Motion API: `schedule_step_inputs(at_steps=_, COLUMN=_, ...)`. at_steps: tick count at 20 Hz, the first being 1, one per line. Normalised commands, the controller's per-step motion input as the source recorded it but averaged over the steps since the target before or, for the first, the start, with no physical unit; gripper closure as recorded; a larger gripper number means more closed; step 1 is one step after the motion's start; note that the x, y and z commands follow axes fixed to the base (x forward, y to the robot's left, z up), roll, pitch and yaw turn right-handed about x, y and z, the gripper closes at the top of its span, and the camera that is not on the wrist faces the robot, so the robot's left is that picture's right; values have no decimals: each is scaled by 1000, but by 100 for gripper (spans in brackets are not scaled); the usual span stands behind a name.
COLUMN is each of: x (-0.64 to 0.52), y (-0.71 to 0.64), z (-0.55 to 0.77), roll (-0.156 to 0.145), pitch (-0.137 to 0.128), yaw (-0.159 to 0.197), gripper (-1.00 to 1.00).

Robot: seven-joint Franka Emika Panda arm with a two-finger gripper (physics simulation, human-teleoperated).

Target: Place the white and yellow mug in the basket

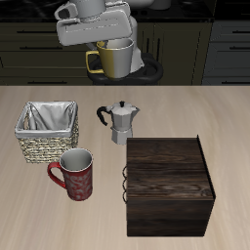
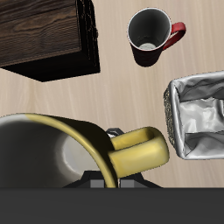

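The white and yellow mug (image 1: 118,62) hangs high in the air over the back of the table, yellow handle sticking out sideways. My gripper (image 1: 109,43) is shut on its rim from above. In the wrist view the mug (image 2: 48,153) fills the near field, showing its yellow rim, grey inside and yellow handle. The basket (image 1: 45,148), woven wicker with a white cloth lining, stands on the table nearer the front edge than the mug and off to one side. Its rim (image 2: 172,118) and lining show in the wrist view, with nothing inside.
A silver moka pot (image 1: 121,122) stands almost under the held mug. A dark red mug (image 1: 75,175) (image 2: 150,37) sits in front of the basket. A large dark wooden box (image 1: 168,184) (image 2: 48,35) occupies the table near the front edge.
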Motion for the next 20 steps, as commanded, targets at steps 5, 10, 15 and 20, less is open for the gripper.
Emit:
schedule_step_inputs(at_steps=5, x=66, y=-713, z=83, roll=-42, pitch=22, yaw=-22, gripper=100)
schedule_step_inputs(at_steps=10, x=114, y=-647, z=86, roll=-64, pitch=-6, yaw=25, gripper=100)
schedule_step_inputs(at_steps=15, x=81, y=-547, z=123, roll=-24, pitch=16, yaw=-28, gripper=100)
schedule_step_inputs(at_steps=20, x=69, y=-349, z=109, roll=24, pitch=3, yaw=-13, gripper=100)
